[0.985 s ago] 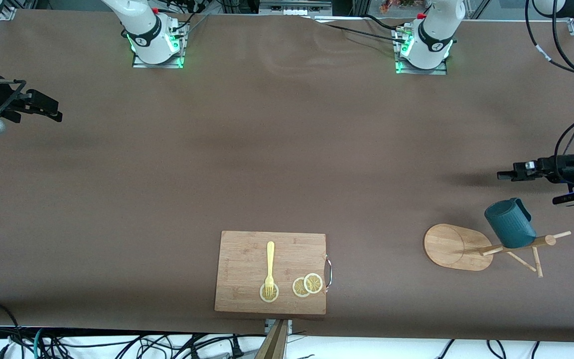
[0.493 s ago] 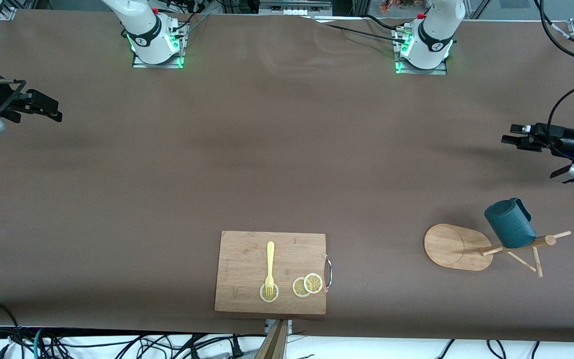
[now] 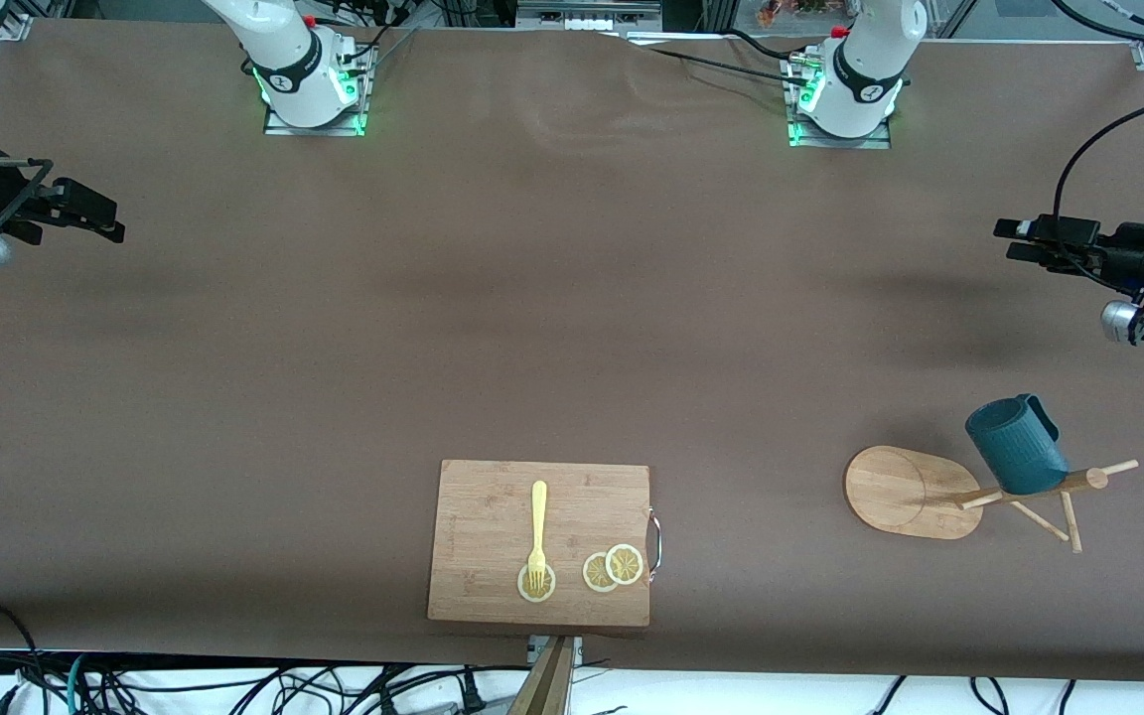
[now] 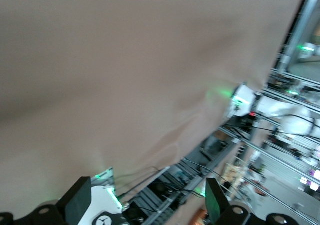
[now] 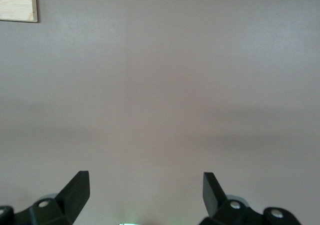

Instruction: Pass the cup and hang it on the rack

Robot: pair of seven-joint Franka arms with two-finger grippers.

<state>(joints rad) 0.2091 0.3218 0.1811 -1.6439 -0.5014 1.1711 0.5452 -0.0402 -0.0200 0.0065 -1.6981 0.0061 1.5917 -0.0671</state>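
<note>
The dark teal ribbed cup hangs on a peg of the light wooden rack, close to the top of its post. The rack stands toward the left arm's end of the table, on the side near the front camera. My left gripper is up in the air over bare table, well away from the cup, open and holding nothing. My right gripper waits over the table at the right arm's end, also open and holding nothing. Neither wrist view shows the cup or the rack.
A bamboo cutting board lies at the table's edge nearest the front camera, carrying a yellow fork and lemon slices. One corner of the board shows in the right wrist view. Brown cloth covers the table.
My left gripper has drawn away from the cup toward the bases' side of the table, still open. The cup stays hanging on the rack. The right arm has not moved.
</note>
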